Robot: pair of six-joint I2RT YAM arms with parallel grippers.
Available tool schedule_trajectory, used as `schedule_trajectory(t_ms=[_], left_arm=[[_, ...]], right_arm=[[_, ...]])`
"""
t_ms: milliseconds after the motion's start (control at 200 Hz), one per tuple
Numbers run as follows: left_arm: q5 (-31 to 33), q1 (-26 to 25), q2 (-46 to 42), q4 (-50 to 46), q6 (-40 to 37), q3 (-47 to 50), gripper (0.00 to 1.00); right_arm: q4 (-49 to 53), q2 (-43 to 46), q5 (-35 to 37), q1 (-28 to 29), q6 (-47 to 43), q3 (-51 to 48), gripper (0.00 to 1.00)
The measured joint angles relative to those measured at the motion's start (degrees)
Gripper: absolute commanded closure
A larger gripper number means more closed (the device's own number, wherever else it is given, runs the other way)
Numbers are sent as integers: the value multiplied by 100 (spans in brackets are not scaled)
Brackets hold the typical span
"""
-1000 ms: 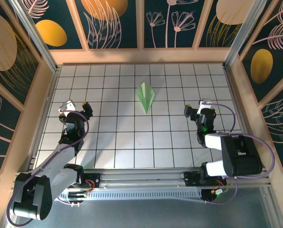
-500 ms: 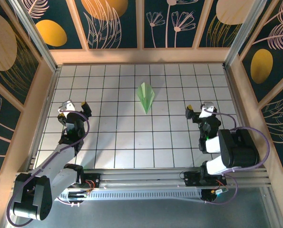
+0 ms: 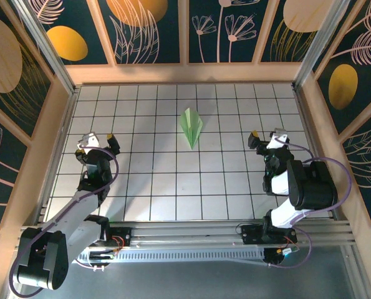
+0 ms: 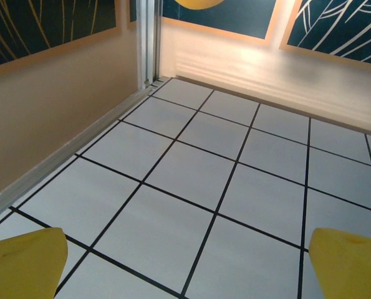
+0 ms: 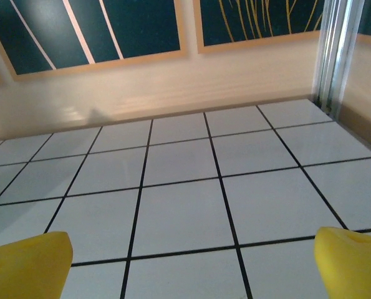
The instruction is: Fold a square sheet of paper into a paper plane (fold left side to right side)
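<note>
Overhead, the pale green paper plane (image 3: 191, 128) lies on the white tiled tabletop (image 3: 173, 193) a little beyond the middle. Its long narrow point aims toward the arms' side, and it is well apart from both arms. A crease seems to run down its length, though at this size the folds are hard to read. The left fingers (image 3: 112, 137) hover over the tiles on the left side, spread as wide as they go and holding nothing. The right fingers (image 3: 254, 137) sit over the right side at about the same depth, equally wide apart and empty. Each wrist camera shows two yellow fingertips at the lower corners, with bare tiles between them and the wooden border (image 4: 60, 118) and dark patterned wall panels (image 5: 135, 25) beyond.
</note>
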State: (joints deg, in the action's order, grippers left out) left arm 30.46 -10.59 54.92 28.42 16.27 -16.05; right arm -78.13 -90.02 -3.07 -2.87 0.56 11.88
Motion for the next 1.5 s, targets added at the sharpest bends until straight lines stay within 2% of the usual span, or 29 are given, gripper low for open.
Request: schedule_trajectory(t_ms=[275, 555, 1081, 1501], left_arm=[[-195, 0, 413, 647, -481, 101, 1], [-518, -2, 1285, 1792, -1222, 348, 1], [-1298, 17, 2520, 4109, -1888, 643, 1], [-1552, 96, 2562, 4739, -1934, 905, 1]], right_arm=[[144, 0, 46, 20, 24, 0, 1], [168, 0, 61, 24, 24, 0, 1], [168, 0, 66, 39, 22, 0, 1], [168, 0, 66, 39, 24, 0, 1]])
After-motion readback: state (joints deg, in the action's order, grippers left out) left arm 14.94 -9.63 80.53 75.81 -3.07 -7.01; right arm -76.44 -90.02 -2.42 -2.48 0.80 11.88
